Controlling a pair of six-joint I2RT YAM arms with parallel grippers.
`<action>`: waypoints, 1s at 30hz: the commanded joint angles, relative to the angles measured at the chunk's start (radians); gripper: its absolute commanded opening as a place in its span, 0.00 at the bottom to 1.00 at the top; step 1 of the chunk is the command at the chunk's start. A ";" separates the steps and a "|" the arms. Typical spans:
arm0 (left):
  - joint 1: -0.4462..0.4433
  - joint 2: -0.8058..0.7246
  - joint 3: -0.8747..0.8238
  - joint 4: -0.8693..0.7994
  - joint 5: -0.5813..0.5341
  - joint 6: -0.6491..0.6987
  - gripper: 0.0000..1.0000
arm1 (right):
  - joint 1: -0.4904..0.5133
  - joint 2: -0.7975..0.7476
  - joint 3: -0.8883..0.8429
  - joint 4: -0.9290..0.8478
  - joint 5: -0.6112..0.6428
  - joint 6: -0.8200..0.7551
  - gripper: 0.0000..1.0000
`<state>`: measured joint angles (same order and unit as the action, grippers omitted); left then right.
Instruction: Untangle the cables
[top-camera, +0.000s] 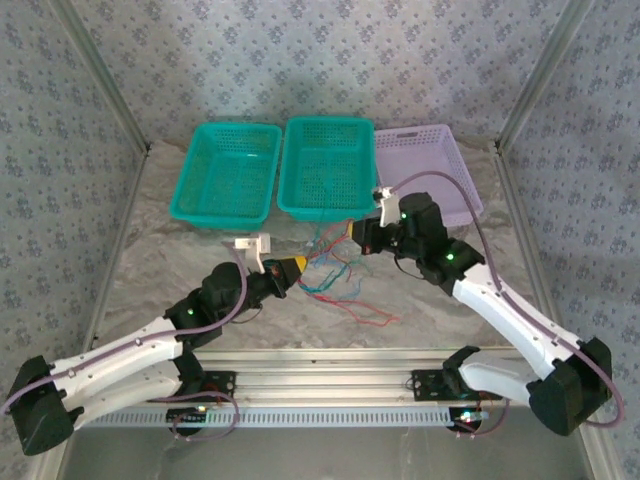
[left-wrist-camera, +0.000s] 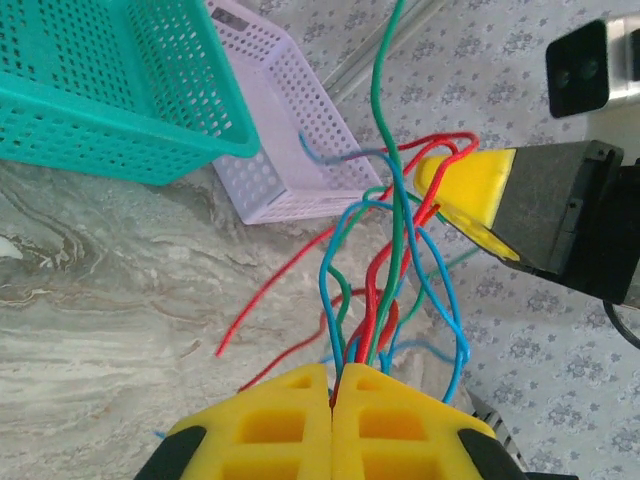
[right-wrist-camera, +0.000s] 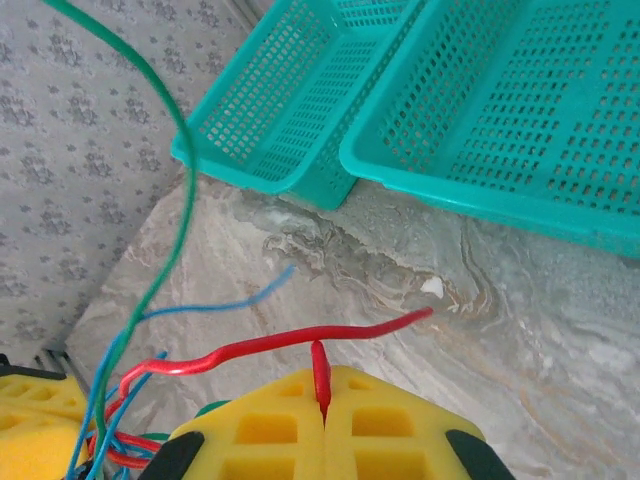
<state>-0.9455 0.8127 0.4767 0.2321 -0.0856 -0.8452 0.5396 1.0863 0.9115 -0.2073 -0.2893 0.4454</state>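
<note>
Left gripper (left-wrist-camera: 332, 385) is clamped shut on the bundled red, blue and green cables (left-wrist-camera: 395, 240). They stretch diagonally to the right gripper (right-wrist-camera: 322, 400), which pinches one red cable (right-wrist-camera: 300, 342) (loose ends trail on the table (top-camera: 150, 255)).

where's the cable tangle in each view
Top external: the cables sit centre frame, just below the baskets.
Left wrist: mid-frame, rising from the shut left fingers.
Right wrist: lower left, a red strand pinched by the right fingers.
Shared landmark: the middle teal basket, upper left, upper right.
</note>
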 joint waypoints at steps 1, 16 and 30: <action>0.009 -0.045 -0.015 -0.198 -0.071 0.033 0.00 | -0.177 -0.063 -0.002 -0.019 0.316 0.035 0.00; 0.031 0.001 0.015 -0.267 -0.108 0.107 0.00 | -0.307 -0.124 0.040 -0.110 0.419 0.076 0.00; 0.190 0.017 0.031 -0.373 -0.132 0.156 0.00 | -0.390 -0.226 0.157 -0.169 0.484 0.102 0.00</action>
<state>-0.7727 0.8249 0.4789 -0.1150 -0.1864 -0.7170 0.1547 0.8944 1.0183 -0.3569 0.1505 0.5354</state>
